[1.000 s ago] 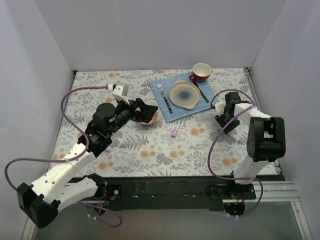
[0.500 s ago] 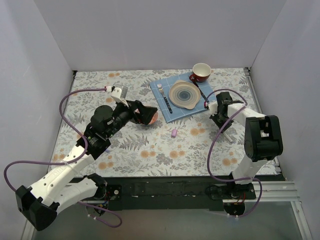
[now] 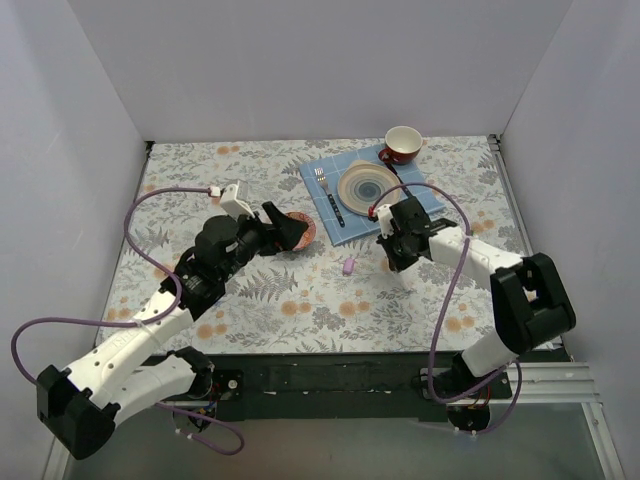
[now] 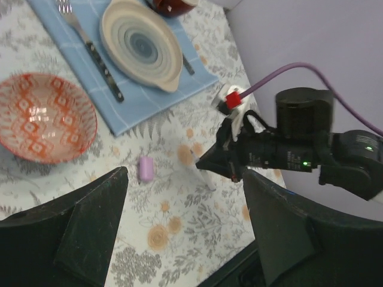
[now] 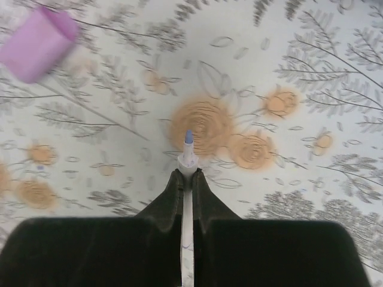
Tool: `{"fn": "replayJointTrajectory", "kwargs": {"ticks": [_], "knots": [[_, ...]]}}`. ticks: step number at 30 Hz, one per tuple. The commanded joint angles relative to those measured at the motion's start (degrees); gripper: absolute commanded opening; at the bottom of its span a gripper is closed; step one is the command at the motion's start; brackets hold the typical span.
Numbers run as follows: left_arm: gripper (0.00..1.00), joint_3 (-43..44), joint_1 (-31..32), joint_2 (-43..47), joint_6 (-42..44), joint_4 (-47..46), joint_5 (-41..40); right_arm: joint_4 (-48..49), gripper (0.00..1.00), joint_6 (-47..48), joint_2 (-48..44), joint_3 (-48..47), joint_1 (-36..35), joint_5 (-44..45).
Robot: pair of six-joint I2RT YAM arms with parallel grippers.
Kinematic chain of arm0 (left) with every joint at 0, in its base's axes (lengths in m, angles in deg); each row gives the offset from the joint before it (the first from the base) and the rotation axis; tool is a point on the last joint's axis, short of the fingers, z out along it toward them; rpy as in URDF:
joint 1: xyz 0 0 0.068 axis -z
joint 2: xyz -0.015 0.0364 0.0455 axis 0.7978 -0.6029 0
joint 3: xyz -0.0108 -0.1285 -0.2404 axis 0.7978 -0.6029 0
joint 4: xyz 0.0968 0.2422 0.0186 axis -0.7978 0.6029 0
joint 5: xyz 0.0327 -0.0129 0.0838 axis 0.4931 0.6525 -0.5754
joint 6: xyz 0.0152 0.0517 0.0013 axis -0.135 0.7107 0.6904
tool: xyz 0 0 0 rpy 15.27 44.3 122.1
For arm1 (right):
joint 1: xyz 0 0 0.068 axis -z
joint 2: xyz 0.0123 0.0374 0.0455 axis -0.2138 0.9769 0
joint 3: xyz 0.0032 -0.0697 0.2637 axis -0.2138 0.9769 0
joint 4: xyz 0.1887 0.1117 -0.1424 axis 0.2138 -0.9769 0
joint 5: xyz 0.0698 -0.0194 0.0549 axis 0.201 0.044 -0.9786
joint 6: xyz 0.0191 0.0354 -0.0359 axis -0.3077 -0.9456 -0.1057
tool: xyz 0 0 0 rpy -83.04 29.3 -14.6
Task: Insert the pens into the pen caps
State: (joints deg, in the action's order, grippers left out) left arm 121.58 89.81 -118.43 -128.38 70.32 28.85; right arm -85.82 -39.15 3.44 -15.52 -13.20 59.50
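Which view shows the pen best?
The right wrist view: the pen pokes out, blue tip forward, between the shut fingers of the right gripper. The left wrist view shows only a thin white stick under that gripper. From the top it is too small to make out.

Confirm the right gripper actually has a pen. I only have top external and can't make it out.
Observer: Yes. In the right wrist view the right gripper is shut on a white pen, and the pen's blue tip sticks out beyond the gripper.
Operator: Is the tip lined up with the pink cap?
Observer: No. In that view the pink cap lies on the table up and to the left of the tip, clearly apart from it.
Operator: Is the left gripper holding anything?
Observer: No. The left wrist view shows the left gripper open, with nothing between its fingers.
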Motion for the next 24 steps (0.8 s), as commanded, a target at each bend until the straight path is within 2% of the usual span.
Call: {"fn": "replayJointTrajectory", "kwargs": {"ticks": [1, 7, 10, 16, 20, 24], "knots": [[0.75, -5.73, 0.03, -0.53, -11.74, -1.32, 2.95, 10.32, 0.01, -9.10, -7.71, 6.54, -3.11, -7.78], [0.72, -10.92, 0.03, -9.48, -15.09, -12.82, 9.72, 21.39, 0.01, -15.70, -15.72, 12.70, -6.80, -14.28], [0.72, -12.07, 0.38, -16.07, -15.00, -20.38, 14.02, 22.90, 0.01, -16.76, -17.22, 13.06, -7.86, -15.26], [0.72, -9.44, 3.45, -27.86, -12.28, -29.72, 17.19, 25.27, 0.01, -18.51, -19.50, 15.25, -8.21, -16.66], [0.72, -7.25, 5.83, -32.87, -11.40, -31.23, 15.01, 27.65, 0.01, -19.31, -18.98, 16.05, -8.47, -16.05], [0.72, -5.83, 5.92, -33.85, -12.54, -23.69, 8.42, 21.00, 0.03, -23.25, -16.35, 12.98, -8.56, -7.63]]}}
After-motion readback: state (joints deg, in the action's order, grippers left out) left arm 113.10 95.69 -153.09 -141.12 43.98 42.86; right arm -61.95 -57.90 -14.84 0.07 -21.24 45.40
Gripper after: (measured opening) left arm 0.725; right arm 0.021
